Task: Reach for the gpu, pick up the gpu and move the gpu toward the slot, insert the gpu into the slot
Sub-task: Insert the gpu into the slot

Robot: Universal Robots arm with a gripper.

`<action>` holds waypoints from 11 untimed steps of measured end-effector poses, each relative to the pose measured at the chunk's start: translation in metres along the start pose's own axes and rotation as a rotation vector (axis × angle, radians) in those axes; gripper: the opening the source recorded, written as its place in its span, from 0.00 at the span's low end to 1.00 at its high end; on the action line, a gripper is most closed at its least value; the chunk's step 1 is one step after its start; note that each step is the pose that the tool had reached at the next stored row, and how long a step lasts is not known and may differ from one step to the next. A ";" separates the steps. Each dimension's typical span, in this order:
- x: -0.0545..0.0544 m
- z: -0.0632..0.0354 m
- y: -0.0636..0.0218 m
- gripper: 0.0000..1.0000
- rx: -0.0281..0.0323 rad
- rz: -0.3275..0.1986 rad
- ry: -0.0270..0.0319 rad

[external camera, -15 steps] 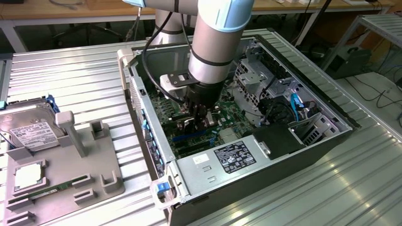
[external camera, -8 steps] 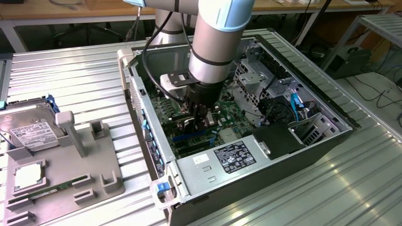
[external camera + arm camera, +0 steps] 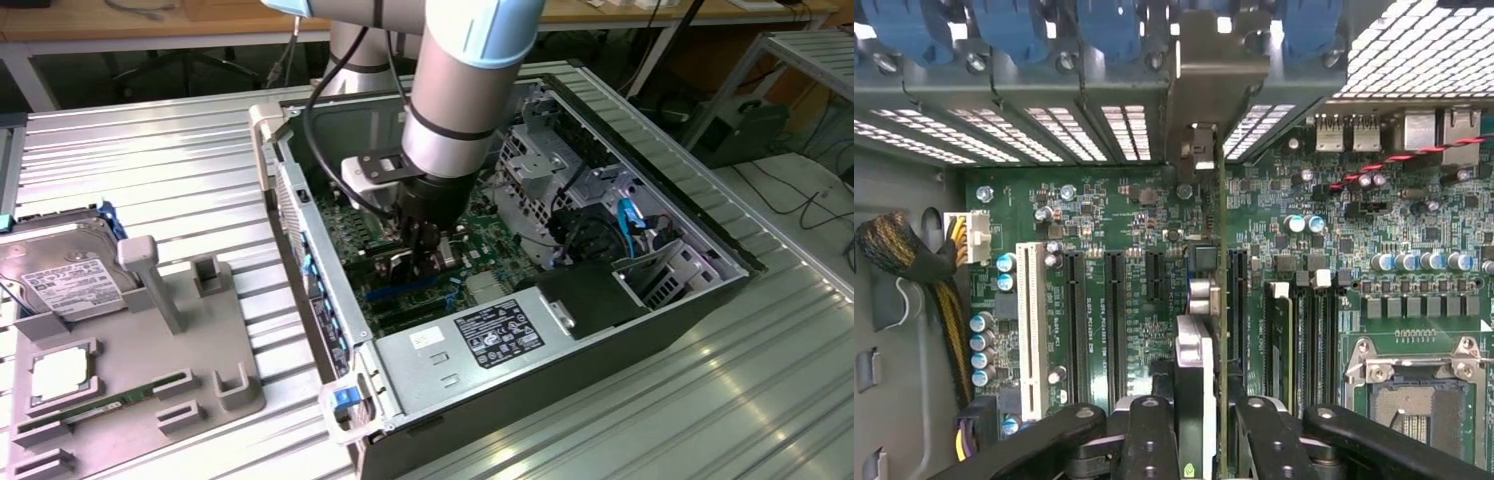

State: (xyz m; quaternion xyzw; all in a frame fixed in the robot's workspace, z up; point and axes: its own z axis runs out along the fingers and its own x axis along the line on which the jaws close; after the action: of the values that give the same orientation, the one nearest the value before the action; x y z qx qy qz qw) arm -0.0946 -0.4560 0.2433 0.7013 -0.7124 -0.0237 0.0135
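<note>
**Gpu held on edge above the motherboard**

Gpu [image 3: 1197, 330] stands edge-on in the wrist view, clamped in your gripper [image 3: 1194, 440], whose dark fingers [image 3: 1150, 440] are closed against its two faces. Its metal bracket [image 3: 1216, 70] reaches up to the rear wall of the computer case [image 3: 694, 240], among the vented slot covers. In the exterior view the gripper [image 3: 424, 262] is down inside the case, low over the motherboard [image 3: 1124, 215].

You cannot see the blue slot under the card from the wrist; a blue strip [image 3: 398, 293] shows just beside the fingers in the exterior view. My judgement: keep the card upright and parallel to the black connector strips, line the bracket with its gap in the rear wall, and press straight down without rocking.

Counted: one card, one arm, one white connector strip [image 3: 1031, 330], at least four black ones beside it, one hard drive [image 3: 60, 275] on the grey tray [image 3: 200, 360] outside the case.
</note>
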 end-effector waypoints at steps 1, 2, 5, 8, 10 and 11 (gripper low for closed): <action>0.000 0.0001 0.0002 0.28 -0.0069 0.000 0.0002; 0.000 0.0003 0.0004 0.28 -0.0101 0.001 0.0003; 0.000 0.0004 0.0002 0.28 -0.0110 0.001 0.0004; 0.000 0.0004 0.0001 0.28 -0.0109 0.001 0.0003; 0.000 0.0004 -0.0003 0.28 -0.0094 0.001 0.0003; -0.001 0.0004 -0.0003 0.28 -0.0080 0.001 0.0006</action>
State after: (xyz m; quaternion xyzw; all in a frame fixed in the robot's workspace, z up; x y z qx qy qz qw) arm -0.0943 -0.4554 0.2429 0.7010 -0.7125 -0.0263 0.0166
